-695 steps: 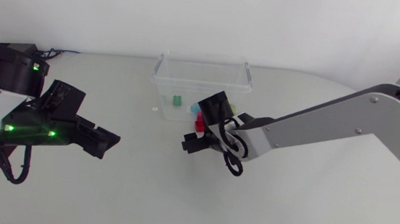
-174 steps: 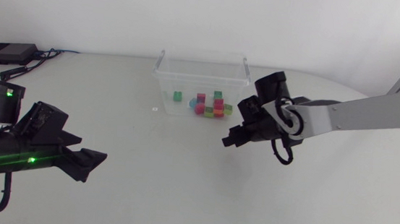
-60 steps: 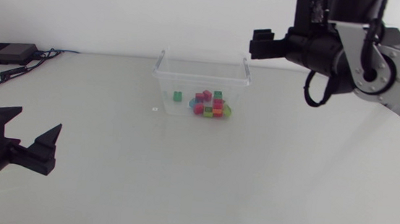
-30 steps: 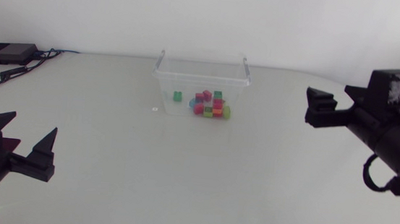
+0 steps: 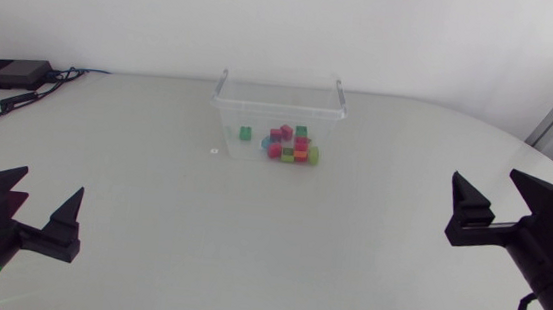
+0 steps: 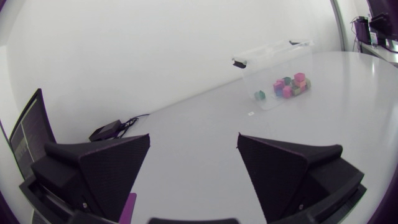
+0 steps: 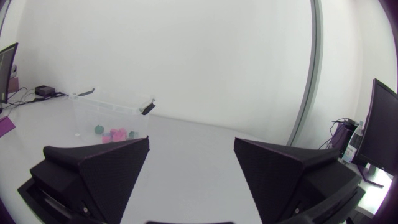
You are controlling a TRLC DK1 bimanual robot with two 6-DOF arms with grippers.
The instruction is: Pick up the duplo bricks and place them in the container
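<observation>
While both arms are raised at the near edge of the worktop (image 5: 267,265), my left jaws by the near left corner and my right jaws by the near right corner stand wide open with nothing between them. The left fingers (image 5: 63,225) and the right fingers (image 5: 468,218) have their tips turned toward the far side.

Farther in, a small white scrap (image 5: 215,151) lies on the bare surface just in front of the container (image 5: 227,129), toward its left end. This clear tub stands near the middle of the far edge, upright, well apart from both jaws. Its long axis runs along that far edge, with a clip handle at each short end.

Inside it the duplo bricks (image 5: 292,149) lie in a loose pile of pink, red, green, yellow and blue at the middle and right of its floor. A lone green brick (image 5: 245,133) sits apart toward its left end.

At the far left corner rests a black box (image 5: 7,73) with cables.
</observation>
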